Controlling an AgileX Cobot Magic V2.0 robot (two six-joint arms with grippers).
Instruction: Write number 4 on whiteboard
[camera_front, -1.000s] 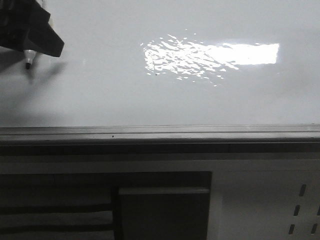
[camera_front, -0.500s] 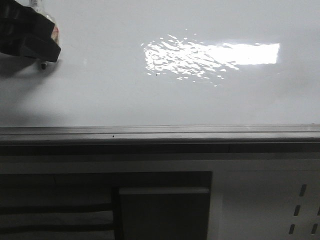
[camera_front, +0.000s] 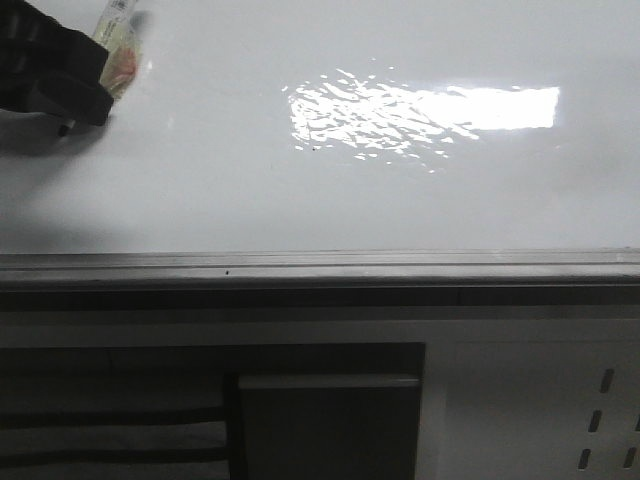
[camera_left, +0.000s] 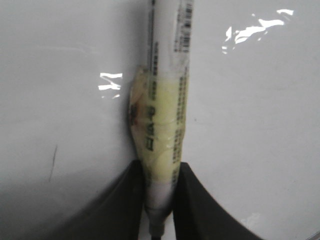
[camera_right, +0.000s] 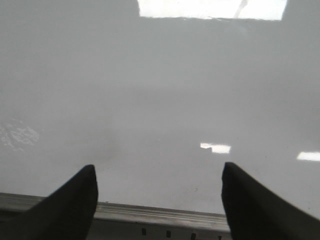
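Whiteboard (camera_front: 330, 200) fills the front view, glossy and lying flat, glare patch right of centre, grey rim along the near edge, and no figure visible on it from here. Left tool (camera_front: 62, 85) sits at the far left corner, dark, with a marker (camera_front: 120, 45) poking out and its tip down near the surface. Left wrist view now: jaws pinched tight on the marker's yellow-taped barrel (camera_left: 160, 135), and off to one side a thin dark stroke (camera_left: 52, 162), too faint to call part of the 4. Right wrist view: right tool (camera_right: 157, 200) spread wide, nothing in it, hovering over bare board near the rim. My read: writing is barely begun, and the next move calls for tip contact and a steady downward stroke.
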